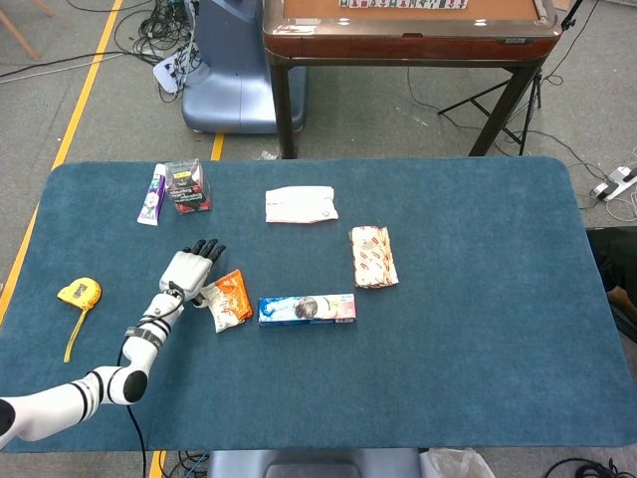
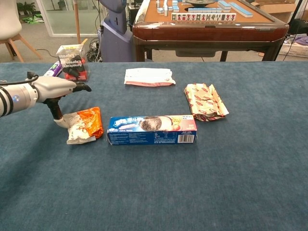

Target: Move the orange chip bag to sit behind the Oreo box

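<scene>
Evidently the left hand (image 2: 55, 91), fingers open beside the orange chip bag (image 2: 84, 125), isn't carrying it; the bag lies on the table left of the Oreo box (image 2: 152, 129).

You're working in a lab or test room: blue-covered table (image 1: 478, 329), loose cables (image 1: 159, 40) on grey floor, yellow floor tape (image 1: 85, 95), a mahjong table (image 1: 408, 25) and robot base (image 1: 229, 70) behind.

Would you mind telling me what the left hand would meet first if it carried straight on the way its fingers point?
Probably bare table: the left hand points up-right, between the clear box and white packet; depth is uncertain.
</scene>
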### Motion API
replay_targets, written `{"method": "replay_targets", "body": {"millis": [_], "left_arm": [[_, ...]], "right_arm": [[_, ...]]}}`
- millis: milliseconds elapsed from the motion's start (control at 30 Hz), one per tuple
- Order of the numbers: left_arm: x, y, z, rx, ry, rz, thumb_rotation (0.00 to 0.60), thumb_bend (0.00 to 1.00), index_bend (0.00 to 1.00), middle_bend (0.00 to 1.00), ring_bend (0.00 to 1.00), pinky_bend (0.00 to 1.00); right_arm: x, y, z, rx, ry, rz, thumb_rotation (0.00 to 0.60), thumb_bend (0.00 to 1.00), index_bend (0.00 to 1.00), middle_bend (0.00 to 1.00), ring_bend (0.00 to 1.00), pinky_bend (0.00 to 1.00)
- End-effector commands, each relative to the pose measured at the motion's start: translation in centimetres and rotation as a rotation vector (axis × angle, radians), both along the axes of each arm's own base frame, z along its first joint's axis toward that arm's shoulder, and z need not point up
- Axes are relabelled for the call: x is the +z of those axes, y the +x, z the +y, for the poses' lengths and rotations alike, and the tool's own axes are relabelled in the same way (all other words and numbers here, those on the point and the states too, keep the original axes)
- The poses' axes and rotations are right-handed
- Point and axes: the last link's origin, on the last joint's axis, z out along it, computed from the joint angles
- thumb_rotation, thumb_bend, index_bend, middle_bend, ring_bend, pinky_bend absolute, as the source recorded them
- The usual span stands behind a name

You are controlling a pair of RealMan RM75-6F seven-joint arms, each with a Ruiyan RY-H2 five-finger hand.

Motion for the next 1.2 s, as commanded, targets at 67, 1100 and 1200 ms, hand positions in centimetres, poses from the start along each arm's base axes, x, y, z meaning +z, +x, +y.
{"method": "replay_targets", "body": {"millis": [67, 1100, 1200], "left_arm": [[1.4, -0.1, -1.5, -0.017, -0.005, 0.026, 0.6, 0.04, 0.0, 0.0, 0.0, 0.21], [0.2, 4.4, -5.5, -0.035, -0.144, -0.042, 0.6, 0.04, 0.0, 0.0, 0.0, 0.04], [-0.1, 4.0, -5.2, -0.042, -0.12, -0.03, 0.6, 0.04, 0.0, 0.0, 0.0, 0.0]], "right_arm": [[-0.1, 0.1, 0.0, 0.002, 0.003, 0.001, 0.6, 0.0, 0.32, 0.4, 0.34, 0.49], [0.1, 0.1, 0.2, 0.004, 0.001, -0.001, 0.6, 0.0, 0.32, 0.4, 0.34, 0.49], [0.0, 0.1, 0.2, 0.005, 0.001, -0.002, 0.6, 0.0, 0.32, 0.4, 0.34, 0.49]]}}
